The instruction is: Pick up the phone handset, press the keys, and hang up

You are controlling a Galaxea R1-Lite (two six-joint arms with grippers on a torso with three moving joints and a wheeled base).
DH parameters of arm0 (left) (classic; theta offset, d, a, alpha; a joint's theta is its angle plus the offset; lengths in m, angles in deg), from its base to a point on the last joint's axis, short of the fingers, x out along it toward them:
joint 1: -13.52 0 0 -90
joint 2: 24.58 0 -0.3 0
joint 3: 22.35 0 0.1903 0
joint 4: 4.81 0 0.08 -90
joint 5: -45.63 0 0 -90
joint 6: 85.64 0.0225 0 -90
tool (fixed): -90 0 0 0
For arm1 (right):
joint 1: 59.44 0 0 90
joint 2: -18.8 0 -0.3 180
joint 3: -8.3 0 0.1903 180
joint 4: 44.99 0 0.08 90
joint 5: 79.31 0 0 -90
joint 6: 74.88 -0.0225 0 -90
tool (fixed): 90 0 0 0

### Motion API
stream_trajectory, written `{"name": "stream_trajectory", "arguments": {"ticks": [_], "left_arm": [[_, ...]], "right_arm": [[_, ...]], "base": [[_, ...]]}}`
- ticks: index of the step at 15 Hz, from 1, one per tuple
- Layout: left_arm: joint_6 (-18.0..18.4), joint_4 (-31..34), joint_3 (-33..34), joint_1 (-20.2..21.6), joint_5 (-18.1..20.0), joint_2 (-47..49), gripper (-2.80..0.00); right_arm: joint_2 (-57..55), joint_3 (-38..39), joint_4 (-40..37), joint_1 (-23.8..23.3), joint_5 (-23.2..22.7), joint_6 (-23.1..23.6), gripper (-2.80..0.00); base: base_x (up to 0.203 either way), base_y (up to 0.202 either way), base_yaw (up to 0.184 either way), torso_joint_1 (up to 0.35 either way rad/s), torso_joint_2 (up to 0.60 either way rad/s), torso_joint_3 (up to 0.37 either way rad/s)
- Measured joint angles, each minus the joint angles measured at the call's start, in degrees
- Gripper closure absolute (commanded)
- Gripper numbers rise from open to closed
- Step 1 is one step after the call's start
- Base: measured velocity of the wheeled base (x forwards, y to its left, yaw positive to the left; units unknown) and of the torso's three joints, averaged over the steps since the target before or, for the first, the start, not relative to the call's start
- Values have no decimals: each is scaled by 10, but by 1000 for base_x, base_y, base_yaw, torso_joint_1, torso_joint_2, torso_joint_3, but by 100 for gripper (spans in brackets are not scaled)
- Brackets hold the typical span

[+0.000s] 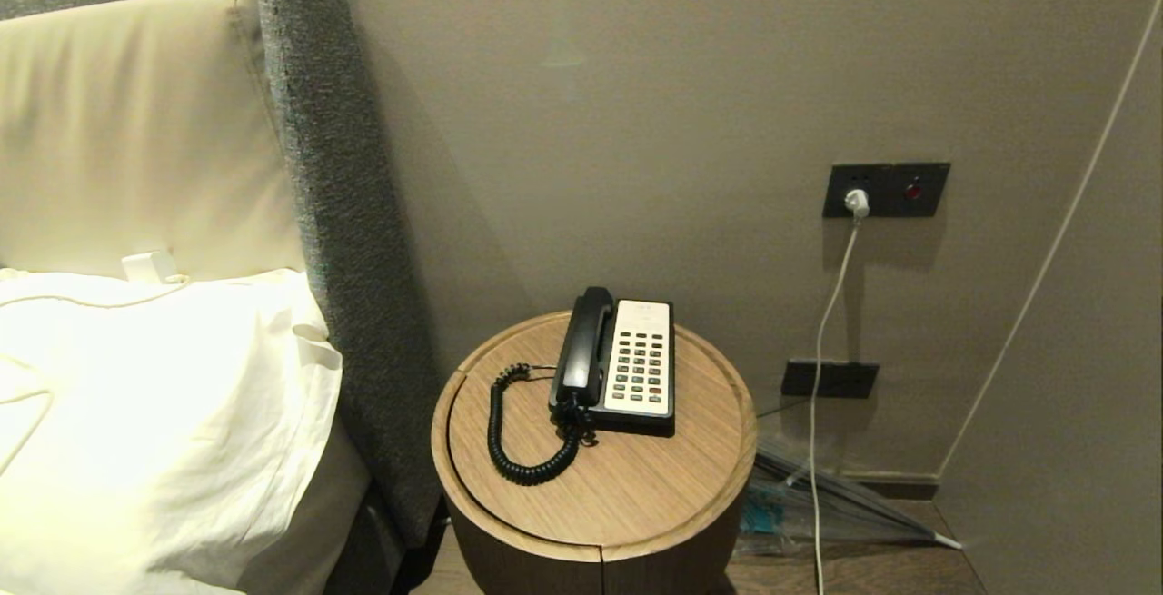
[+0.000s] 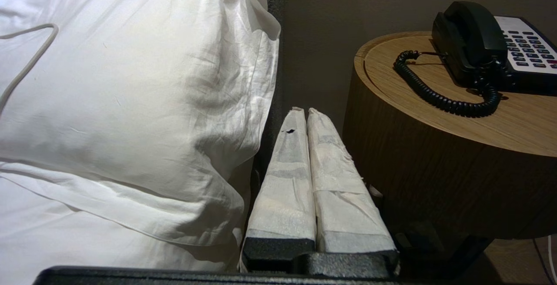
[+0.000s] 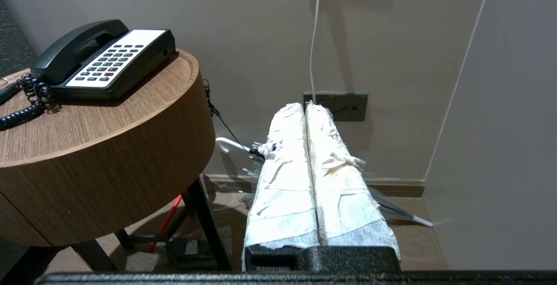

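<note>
White pillow [image 1: 154, 413] lying far left against grey headboard [image 1: 345, 241]. Left gripper [image 2: 303, 110] hanging low between bedding and round wooden table [image 1: 595, 495], wrapped fingers [image 2: 285, 180] pressing together, holding nothing. Phone handset [image 1: 583, 345] sitting in cradle along left side of phone base [image 1: 641, 368], coiled cord [image 1: 518, 441] looping over tabletop beside it. Right gripper [image 3: 306, 106] hanging low right of table, slightly above the height of its top, fingers pressing together, gripping nothing. White cable [image 1: 822, 368] dropping from wall socket [image 1: 886, 189].
</note>
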Motion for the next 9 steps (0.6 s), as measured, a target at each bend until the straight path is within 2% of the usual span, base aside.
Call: {"name": "stream_trajectory", "arguments": {"ticks": [9], "left_arm": [[0,0,0,0,0,0,0]], "right_arm": [[0,0,0,0,0,-1,0]], "base": [[0,0,0,0,0,0]]}}
